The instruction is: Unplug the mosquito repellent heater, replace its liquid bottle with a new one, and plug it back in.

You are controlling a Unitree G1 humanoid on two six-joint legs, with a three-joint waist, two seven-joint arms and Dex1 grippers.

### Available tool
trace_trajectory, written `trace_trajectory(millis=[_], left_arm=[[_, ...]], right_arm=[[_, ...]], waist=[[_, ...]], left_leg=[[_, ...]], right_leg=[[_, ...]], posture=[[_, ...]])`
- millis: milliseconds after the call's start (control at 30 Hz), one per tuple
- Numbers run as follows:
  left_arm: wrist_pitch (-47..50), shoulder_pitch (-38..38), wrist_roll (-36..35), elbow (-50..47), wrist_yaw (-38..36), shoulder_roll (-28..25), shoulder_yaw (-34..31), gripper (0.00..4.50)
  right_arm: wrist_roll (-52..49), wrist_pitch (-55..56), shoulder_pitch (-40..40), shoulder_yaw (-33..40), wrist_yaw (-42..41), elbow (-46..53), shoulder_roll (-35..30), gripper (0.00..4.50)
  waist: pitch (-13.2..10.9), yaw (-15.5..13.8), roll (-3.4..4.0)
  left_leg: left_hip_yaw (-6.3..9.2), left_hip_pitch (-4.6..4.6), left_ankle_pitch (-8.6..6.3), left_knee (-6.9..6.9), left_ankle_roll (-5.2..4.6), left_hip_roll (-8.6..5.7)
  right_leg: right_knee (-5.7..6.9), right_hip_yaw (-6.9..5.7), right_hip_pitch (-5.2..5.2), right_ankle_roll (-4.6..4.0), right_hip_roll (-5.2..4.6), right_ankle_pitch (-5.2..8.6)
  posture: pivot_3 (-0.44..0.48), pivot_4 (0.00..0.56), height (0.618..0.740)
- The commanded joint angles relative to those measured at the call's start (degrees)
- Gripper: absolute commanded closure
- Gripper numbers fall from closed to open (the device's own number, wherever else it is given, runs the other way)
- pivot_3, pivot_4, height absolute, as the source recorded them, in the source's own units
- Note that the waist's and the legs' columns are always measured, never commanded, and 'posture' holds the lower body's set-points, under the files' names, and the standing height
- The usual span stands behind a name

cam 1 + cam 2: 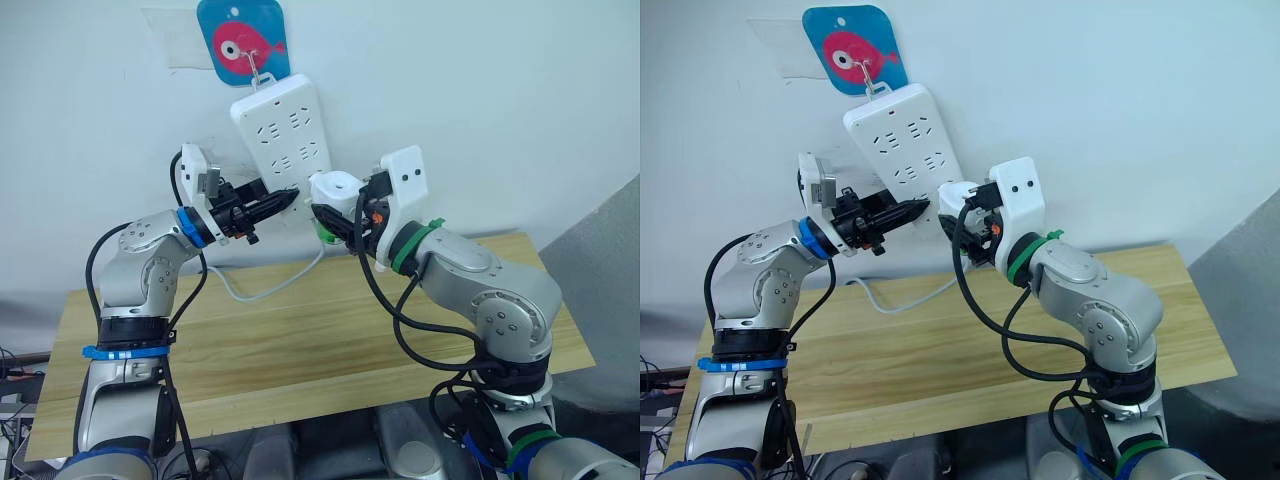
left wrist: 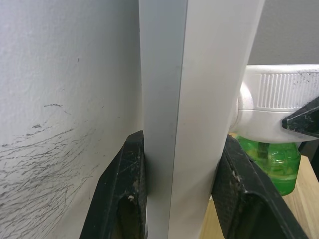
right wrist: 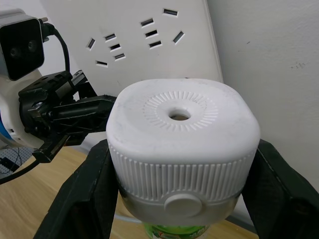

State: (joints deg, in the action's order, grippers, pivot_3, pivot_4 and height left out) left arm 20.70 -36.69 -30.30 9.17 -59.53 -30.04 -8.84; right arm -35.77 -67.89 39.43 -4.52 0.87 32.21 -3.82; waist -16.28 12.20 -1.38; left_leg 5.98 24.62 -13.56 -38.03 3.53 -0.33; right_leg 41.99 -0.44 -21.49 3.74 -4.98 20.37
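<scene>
The mosquito repellent heater point(image 1: 335, 188), a rounded white unit with a round vent hole on its top point(image 3: 199, 164), sits against the lower right of the white power strip point(image 1: 285, 140) hanging on the wall. Its prongs are hidden. Its liquid bottle point(image 2: 271, 162), translucent green, hangs screwed in under the heater point(image 1: 324, 232). My right gripper point(image 1: 335, 212) is shut on the heater, one black finger point(image 3: 84, 199) on each side. My left gripper point(image 1: 285, 200) is shut on the strip's lower end, pinching its thin edge between both fingers point(image 2: 124, 189).
A wooden table point(image 1: 300, 330) lies below both arms. The strip's white cable point(image 1: 270, 285) loops down onto it. A blue plaque with a red fish point(image 1: 245, 40) holds the hook that carries the strip. A grey surface point(image 1: 610, 260) rises at the right.
</scene>
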Motion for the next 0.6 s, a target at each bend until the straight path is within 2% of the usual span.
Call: trace_trajectory(millis=[33, 267, 600], left_arm=[[0.40, -1.19, -2.26, -4.91, -1.17, 1.47, 1.40, 3.17], [1.05, -0.58, -2.45, -5.73, -1.54, 1.33, 1.39, 3.17], [0.88, 0.45, -2.26, -6.55, -2.63, 0.77, 2.00, 3.17]], right_arm=[[-1.13, 1.87, 3.57, -5.68, -4.22, 0.02, 2.80, 1.55], [1.91, 2.23, 5.15, -7.62, -5.93, -1.83, 3.25, 1.55], [4.76, 2.73, 7.36, -6.42, -7.25, -4.36, 5.05, 1.55]], waist=[[0.00, -0.01, 0.00], [0.00, 0.29, 0.00], [0.00, 0.52, 0.00]], left_leg=[[0.01, -0.01, 0.00, 0.00, 0.00, 0.00], [-0.04, -0.09, 0.01, 0.04, 0.00, 0.03], [-0.09, -0.32, 0.01, 0.14, -0.02, 0.08]], right_leg=[[0.00, 0.00, 0.01, 0.00, 0.00, 0.00], [0.02, 0.08, 0.00, -0.04, 0.03, -0.02], [0.05, 0.44, -0.01, -0.06, 0.14, -0.06]], posture=[[-0.217, 0.249, 0.740], [-0.214, 0.250, 0.740], [-0.211, 0.247, 0.740]])
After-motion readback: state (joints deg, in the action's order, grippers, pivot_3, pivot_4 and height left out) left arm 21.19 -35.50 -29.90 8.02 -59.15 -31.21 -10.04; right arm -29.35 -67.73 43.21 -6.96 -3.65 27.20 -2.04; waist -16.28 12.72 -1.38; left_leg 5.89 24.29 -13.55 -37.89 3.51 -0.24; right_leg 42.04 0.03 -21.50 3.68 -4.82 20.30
